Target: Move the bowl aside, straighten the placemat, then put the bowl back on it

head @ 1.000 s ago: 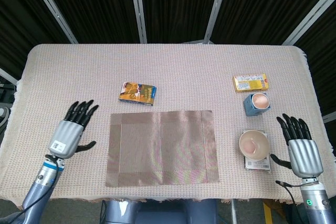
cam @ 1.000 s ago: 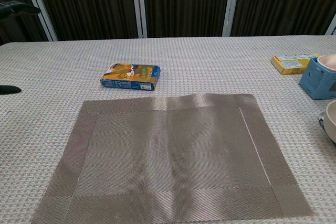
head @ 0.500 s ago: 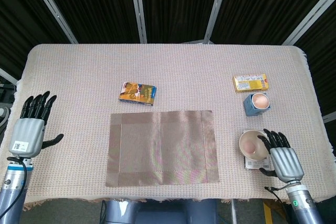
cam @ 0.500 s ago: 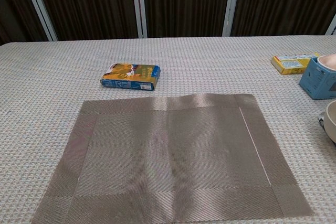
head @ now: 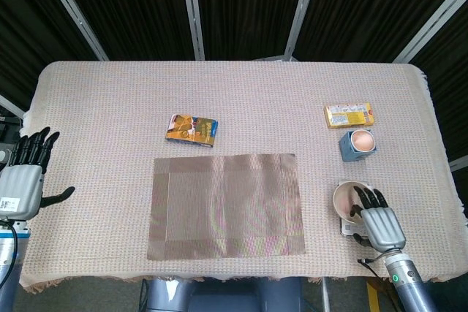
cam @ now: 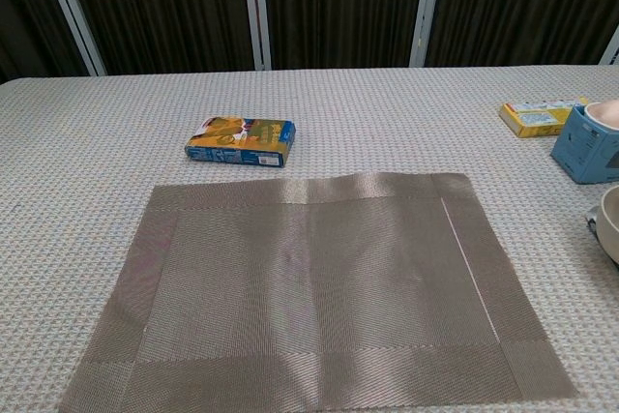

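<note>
Placemat's done as far as I can judge: the brown woven rectangular placemat [head: 227, 204] sits square near the front edge of the worktop [head: 234, 93]. What changed in the last second: the left hand [head: 23, 177] backed off to the left edge, fingers spread, holding nothing. The right hand [head: 376, 221] slid in toward the cream round bowl [head: 351, 201] by the front right corner, and now its fingertips [head: 363, 196] reach over the rim. Can't tell if it's actually gripping yet. Looks like the put-it-back step is starting.
</note>
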Controlling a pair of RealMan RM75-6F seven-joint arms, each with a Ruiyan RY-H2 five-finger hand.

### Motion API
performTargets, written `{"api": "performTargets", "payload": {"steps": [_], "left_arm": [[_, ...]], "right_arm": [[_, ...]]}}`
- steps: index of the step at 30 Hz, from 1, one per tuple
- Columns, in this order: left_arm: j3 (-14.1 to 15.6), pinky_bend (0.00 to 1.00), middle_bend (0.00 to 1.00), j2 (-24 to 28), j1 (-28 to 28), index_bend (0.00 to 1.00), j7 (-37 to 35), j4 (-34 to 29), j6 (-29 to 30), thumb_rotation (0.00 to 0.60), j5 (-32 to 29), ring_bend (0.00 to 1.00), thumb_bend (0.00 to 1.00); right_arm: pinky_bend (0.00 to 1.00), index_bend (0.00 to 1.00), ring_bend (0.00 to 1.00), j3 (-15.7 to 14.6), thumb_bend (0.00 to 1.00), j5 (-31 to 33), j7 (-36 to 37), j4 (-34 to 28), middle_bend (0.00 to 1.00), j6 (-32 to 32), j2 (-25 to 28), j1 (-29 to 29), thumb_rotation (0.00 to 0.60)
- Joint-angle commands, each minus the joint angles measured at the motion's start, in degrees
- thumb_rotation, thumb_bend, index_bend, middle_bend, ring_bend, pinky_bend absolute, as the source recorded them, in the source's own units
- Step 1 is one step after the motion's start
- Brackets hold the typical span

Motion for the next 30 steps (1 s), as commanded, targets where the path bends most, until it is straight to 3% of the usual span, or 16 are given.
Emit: {"api": "performTargets", "payload": {"steps": [1,10,15,23,30], "left_arm": [[-0.08,0.00,0.00,0.03,0.13,0.00,-0.06,-0.08,0.14,0.600,0.15,0.00,0.00],[-0.42,0.00,0.00,0.14,0.33,0.00,-0.53,0.22,-0.29,0.600,0.01,0.00,0.00],[-0.45,0.00,0.00,0.05,0.25,0.00,-0.61,0.45,-0.85,0.600,0.08,0.00,0.00],[-0.80,0.00,0.00,-0.04,0.14,0.00,-1.06,1.02,-2.01,0.600,-0.31,0.00,0.00],[-1.29,0.00,0.00,-0.06,0.15,0.00,-1.40,1.65,-2.71,0.600,-1.20,0.00,0.00]], "right_arm": [[0.00,0.77,0.00,0.96,0.30,-0.83,-1.00,1.90,0.00,1.38,-2.05,0.53,0.600],[0.00,0.80,0.00,2.42,0.30,-8.61,3.04,3.86,0.00,9.98,-4.57,0.57,0.600],[0.00,0.80,0.00,3.20,0.30,-12.81,2.47,1.78,0.00,10.74,-3.58,2.86,0.600],[0.00,0.79,0.00,4.91,0.30,-15.07,-2.74,-4.36,0.00,1.23,-2.22,10.83,0.600],[0.00,0.79,0.00,7.29,0.30,-13.95,-6.31,-4.20,0.01,-7.72,-6.42,18.22,0.600]]}}
